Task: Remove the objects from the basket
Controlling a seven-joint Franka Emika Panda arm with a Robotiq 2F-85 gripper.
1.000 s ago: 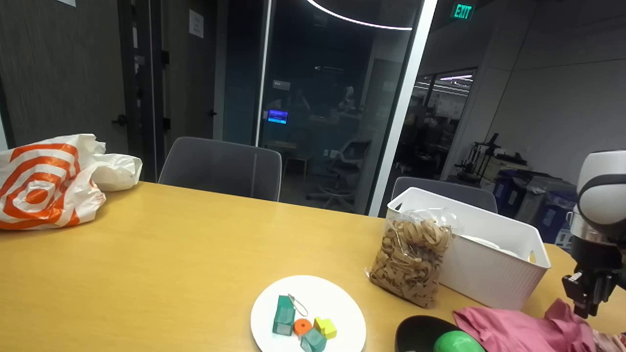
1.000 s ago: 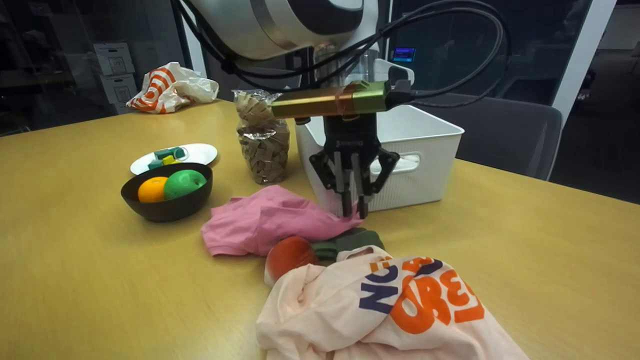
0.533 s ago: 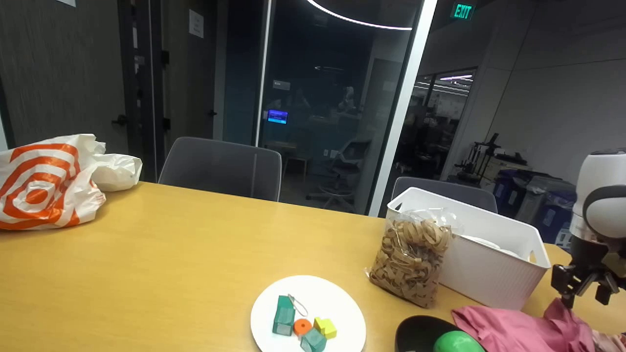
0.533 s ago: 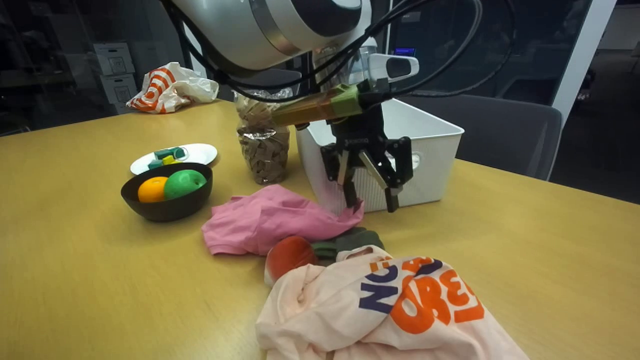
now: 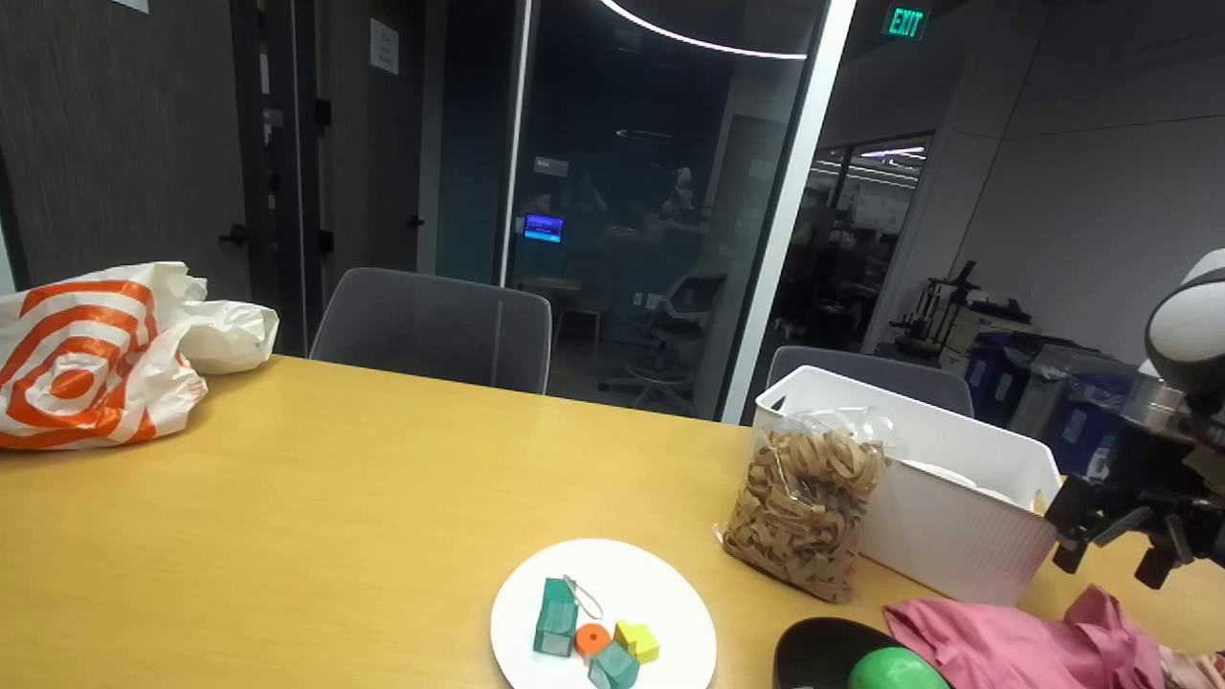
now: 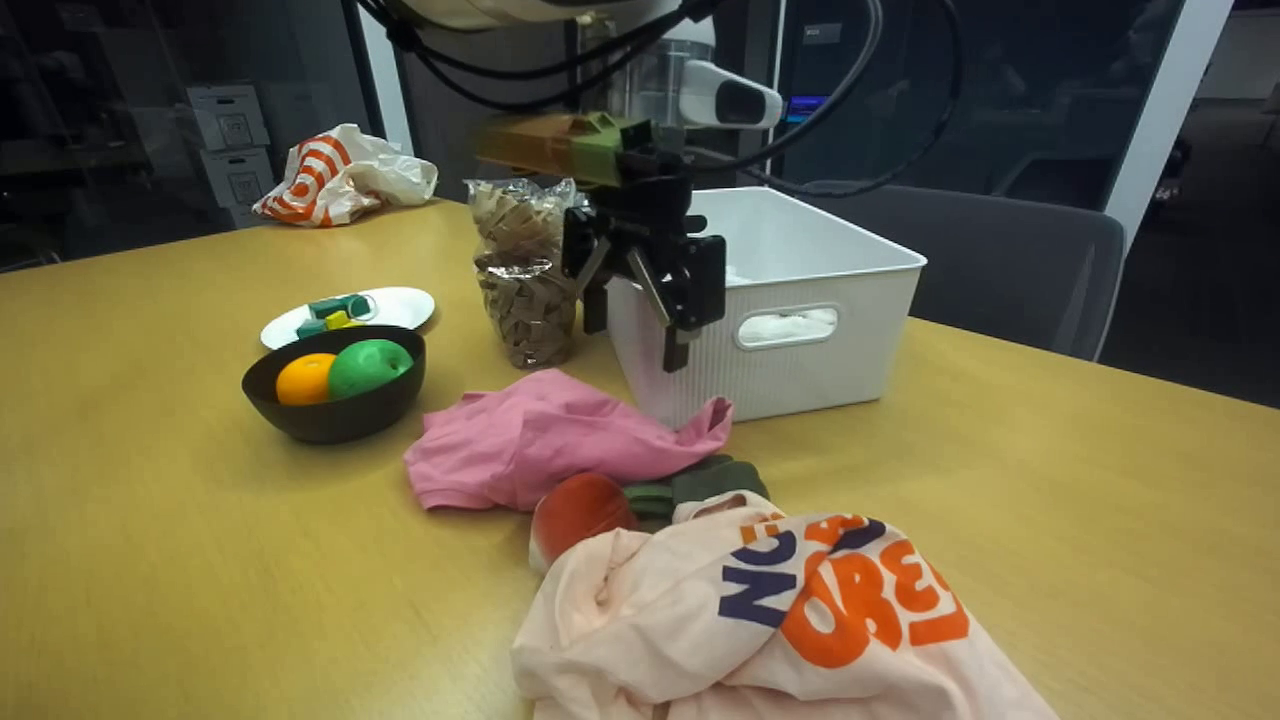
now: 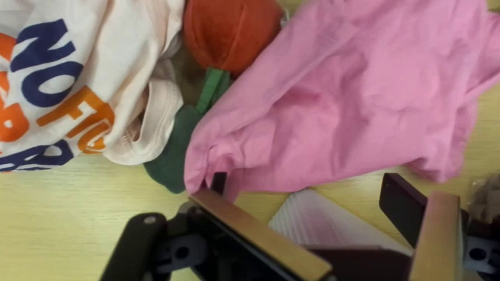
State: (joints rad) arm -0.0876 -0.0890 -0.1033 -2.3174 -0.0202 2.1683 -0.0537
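Note:
The basket (image 6: 820,370) is a white ribbed bin; something white (image 5: 943,472) lies inside and also shows through its handle slot. Outside it, on the table, lies the crumpled pink cloth (image 6: 560,440), close to the basket's corner. The pale peach cloth (image 6: 650,620) with printed letters is spread nearer the camera. Between the cloths sit a red-orange plush ball (image 7: 230,31) and a dark green cloth piece (image 7: 172,156). My gripper (image 6: 635,330) hangs above the pink cloth beside the basket's corner, jaws wide apart, nothing between them. In the wrist view the pink cloth (image 7: 343,97) lies beyond the fingertips.
A clear bag of brown pieces (image 5: 809,512) leans at the basket's side. Near the pink cloth stands a black bowl (image 6: 340,420) with an orange and a green fruit. A white plate (image 5: 517,622) carries small blocks. A white-and-orange plastic bag (image 5: 96,373) lies farther off.
The jaws have spread apart and let go of the pink cloth's corner. My gripper has then risen and shifted toward the brown-piece bag, while the cloth stays on the table.

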